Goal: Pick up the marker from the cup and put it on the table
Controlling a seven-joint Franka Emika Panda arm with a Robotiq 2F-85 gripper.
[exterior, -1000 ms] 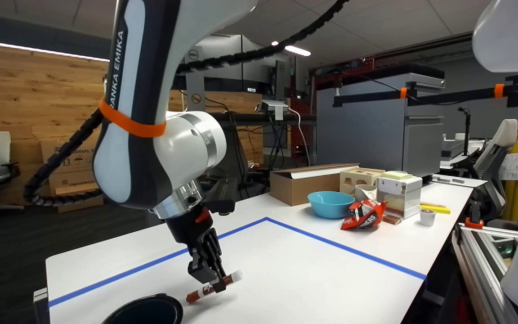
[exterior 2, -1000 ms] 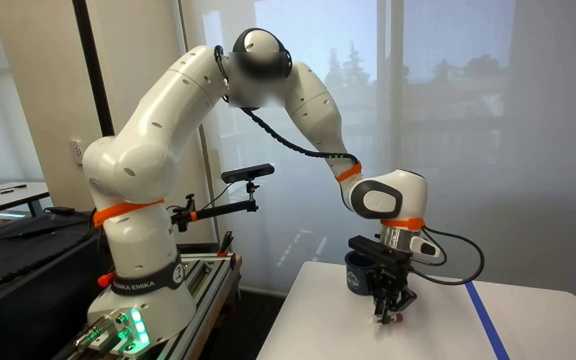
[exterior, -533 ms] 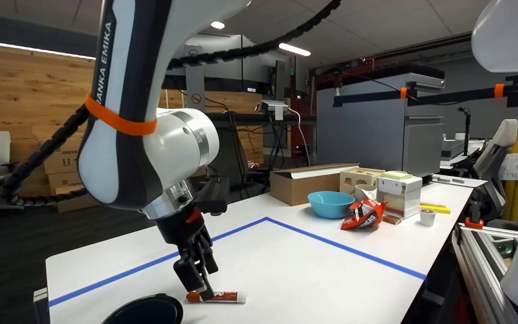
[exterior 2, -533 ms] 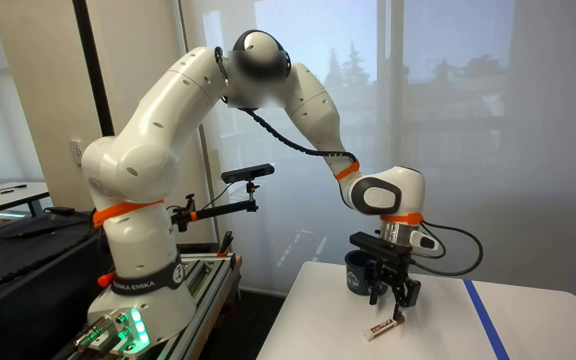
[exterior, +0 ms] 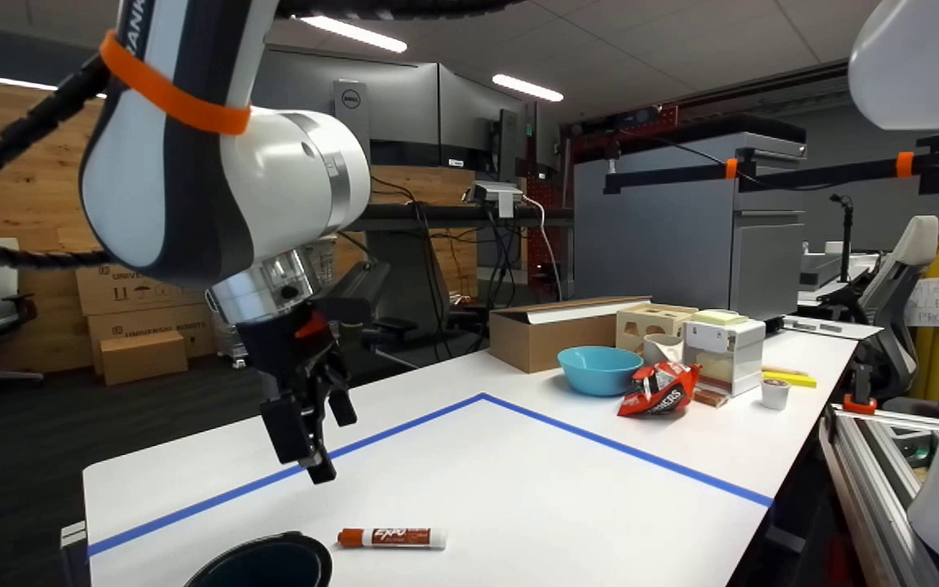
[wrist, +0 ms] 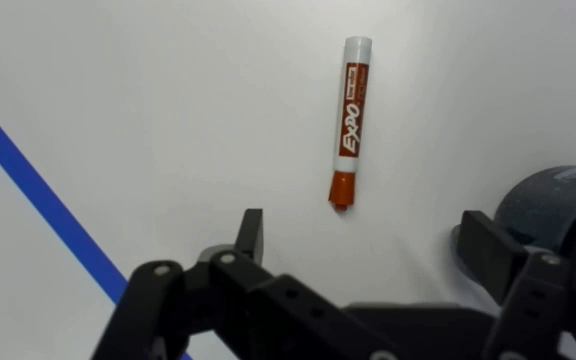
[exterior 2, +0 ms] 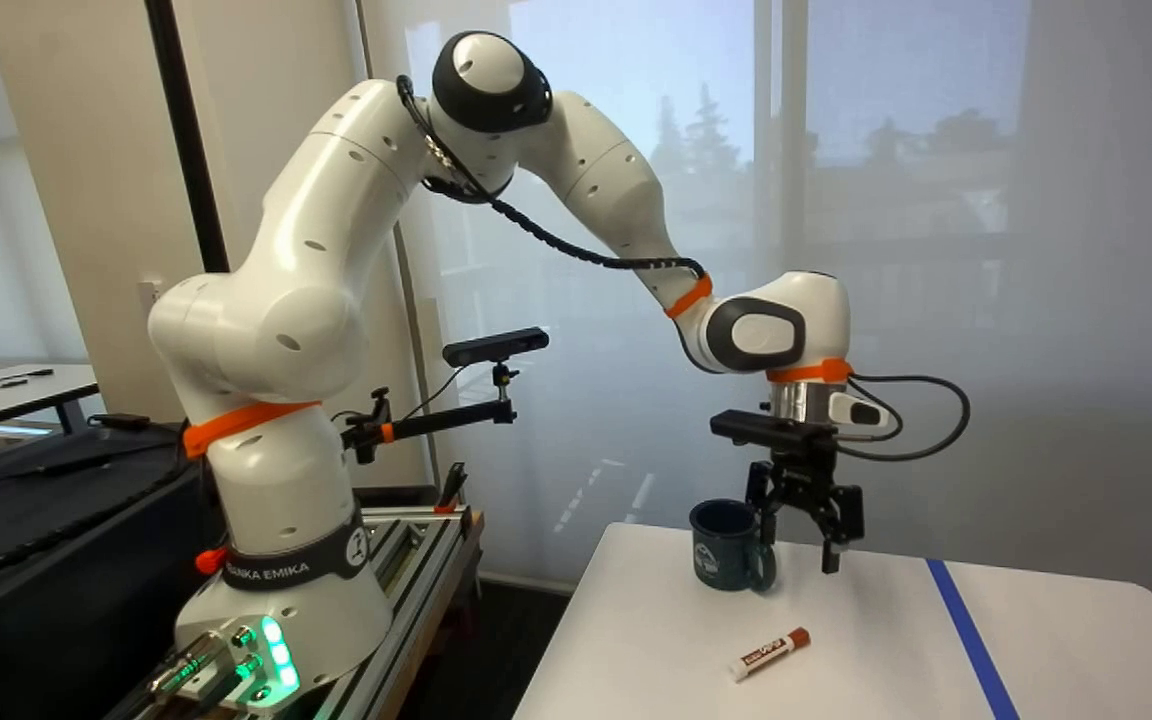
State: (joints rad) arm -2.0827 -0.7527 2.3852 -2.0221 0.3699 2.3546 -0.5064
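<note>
In an exterior view, the marker (exterior 2: 770, 655) lies flat on the desk (exterior 2: 656, 640), out of the cup (exterior 2: 719, 560) and apart from it, on its near side. The claw (exterior 2: 800, 550) hangs above, spread and holding nothing. The placing looks finished; at most, moving away seems left.

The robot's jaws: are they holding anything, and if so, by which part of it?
Nothing is held: the jaws stand open, spread apart, and the marker lies on the table, away from them.
</note>
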